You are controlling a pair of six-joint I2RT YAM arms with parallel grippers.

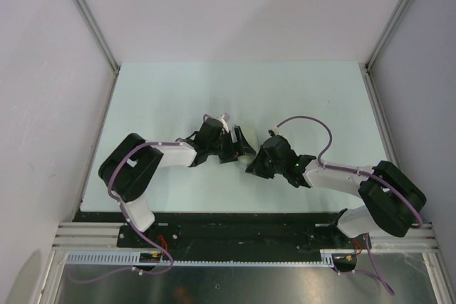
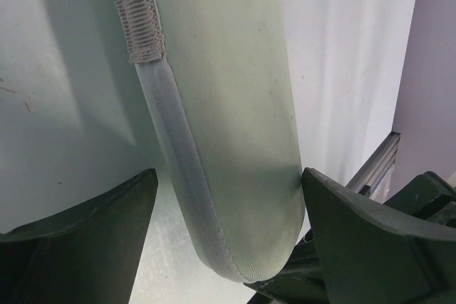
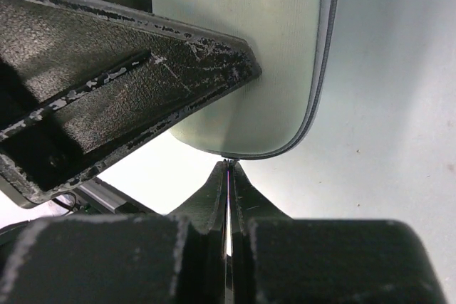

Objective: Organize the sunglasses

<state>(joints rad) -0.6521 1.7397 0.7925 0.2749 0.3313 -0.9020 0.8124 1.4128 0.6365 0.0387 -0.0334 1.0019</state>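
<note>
Looking for the thin dark wire sunglasses, I cannot find them in any view. They may be inside the case, but that is only a guess.

The long pale beige fabric case [image 1: 245, 149] lies in the middle of the pale green table [image 1: 178, 97], right between the two arms. Its long side runs away from the left gripper [image 2: 228, 176], and its round end sits between that gripper's two fingers. Those fingers stand wide apart. One touches the side of the case and the other is just beside it.

The right gripper [image 3: 228, 169] has its fingers pressed together, with the tips touching the seam at the round end. I cannot tell if they pinch anything.

Both arms are about equally near. I think the next move needs the left fingers to squeeze across the short width of the case.

Counting: one case, one grey woven strip [image 2: 142, 26] on it, two grippers, no sunglasses seen.
</note>
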